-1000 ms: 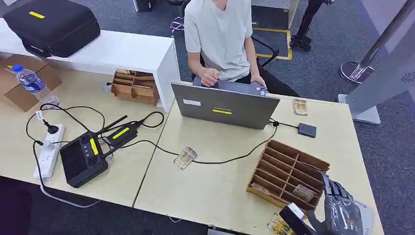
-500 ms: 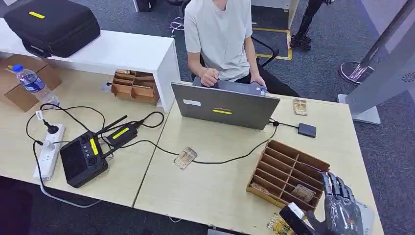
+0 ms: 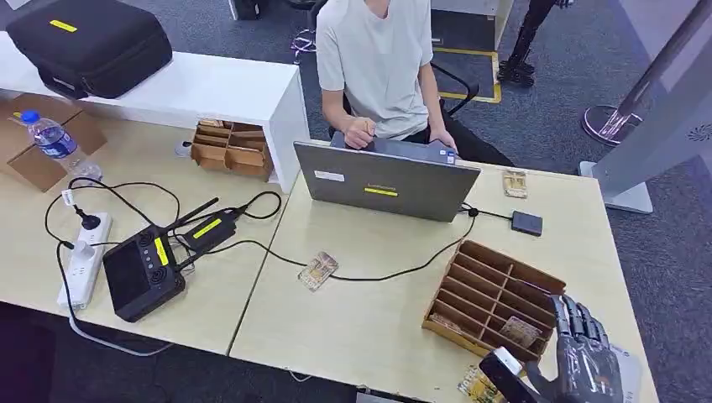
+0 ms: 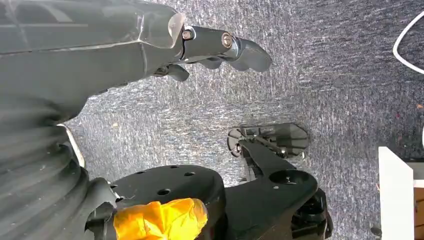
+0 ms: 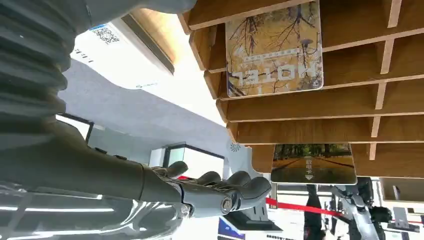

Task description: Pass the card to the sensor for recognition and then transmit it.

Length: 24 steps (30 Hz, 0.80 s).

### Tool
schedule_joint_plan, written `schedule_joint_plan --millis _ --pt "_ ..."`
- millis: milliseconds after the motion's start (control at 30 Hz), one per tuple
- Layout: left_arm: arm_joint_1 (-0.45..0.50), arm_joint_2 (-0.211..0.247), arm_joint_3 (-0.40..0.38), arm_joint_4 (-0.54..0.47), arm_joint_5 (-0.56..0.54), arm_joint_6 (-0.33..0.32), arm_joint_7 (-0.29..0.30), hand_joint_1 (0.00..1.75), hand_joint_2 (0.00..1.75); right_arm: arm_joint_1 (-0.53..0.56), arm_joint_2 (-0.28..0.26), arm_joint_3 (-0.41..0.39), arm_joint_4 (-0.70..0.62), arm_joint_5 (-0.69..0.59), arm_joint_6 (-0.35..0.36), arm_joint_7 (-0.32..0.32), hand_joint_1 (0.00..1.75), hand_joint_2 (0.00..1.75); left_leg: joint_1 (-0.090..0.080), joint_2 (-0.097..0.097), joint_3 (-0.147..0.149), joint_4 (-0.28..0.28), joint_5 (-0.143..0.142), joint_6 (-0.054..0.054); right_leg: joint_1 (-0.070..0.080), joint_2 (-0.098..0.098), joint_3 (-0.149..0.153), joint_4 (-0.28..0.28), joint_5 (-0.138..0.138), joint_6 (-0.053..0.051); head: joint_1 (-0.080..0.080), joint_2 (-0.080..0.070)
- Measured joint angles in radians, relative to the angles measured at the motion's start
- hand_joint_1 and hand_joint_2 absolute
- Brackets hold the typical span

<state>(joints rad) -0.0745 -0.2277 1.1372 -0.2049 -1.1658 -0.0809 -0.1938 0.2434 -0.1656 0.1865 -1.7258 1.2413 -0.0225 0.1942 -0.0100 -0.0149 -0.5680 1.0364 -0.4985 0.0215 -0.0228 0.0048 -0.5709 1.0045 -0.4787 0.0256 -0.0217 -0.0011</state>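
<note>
- Card (image 3: 521,331): printed autumn-tree picture, lying slanted in a near slot of the wooden rack (image 3: 491,294).
- Sensor (image 3: 526,222): small dark flat box, cabled, on table beyond rack.

- The right hand (image 3: 579,361) is cut by the lower edge of the head view, so you cannot see its wrist.
- A card (image 3: 479,388) at the tabletop (image 3: 378,319) edge is partly cut off.
- The laptop (image 3: 384,180) hides the person's (image 3: 378,59) lap from you.
</note>
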Motion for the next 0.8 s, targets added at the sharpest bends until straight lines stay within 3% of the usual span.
schedule_joint_plan --millis 300,400,533,800 --pt "0.0 0.0 0.0 0.0 0.0 0.0 0.0 0.0 1.75 0.0 0.0 0.0 0.0 0.0 0.0 -0.003 0.0 1.75 0.0 0.0 0.0 0.0 0.0 0.0 0.0 0.0 0.0 0.0 0.0 0.0 0.0 0.0" --pt "0.0 0.0 0.0 0.0 0.0 0.0 0.0 0.0 1.75 0.004 0.026 0.02 -0.009 -0.005 0.013 -0.086 0.0 1.75 0.001 0.0 0.0 0.0 0.0 0.0 0.001 0.001 0.0 0.0 0.0 0.0 0.0 0.0" --pt "-0.001 0.0 0.0 0.0 -0.001 0.0 0.0 0.0 1.75 0.01 0.067 0.108 -0.016 0.009 0.013 -0.047 0.0 1.75 0.001 0.0 0.0 0.0 0.0 -0.001 0.001 0.001 0.0 0.0 0.0 0.0 -0.001 0.0" --pt "-0.001 0.0 0.0 0.0 -0.001 0.0 -0.002 0.0 1.75 0.01 0.075 0.138 -0.02 -0.004 0.012 -0.04 0.0 1.75 0.001 0.0 -0.001 0.0 0.0 -0.001 0.001 0.0 0.0 0.0 0.0 -0.001 0.0 0.0"
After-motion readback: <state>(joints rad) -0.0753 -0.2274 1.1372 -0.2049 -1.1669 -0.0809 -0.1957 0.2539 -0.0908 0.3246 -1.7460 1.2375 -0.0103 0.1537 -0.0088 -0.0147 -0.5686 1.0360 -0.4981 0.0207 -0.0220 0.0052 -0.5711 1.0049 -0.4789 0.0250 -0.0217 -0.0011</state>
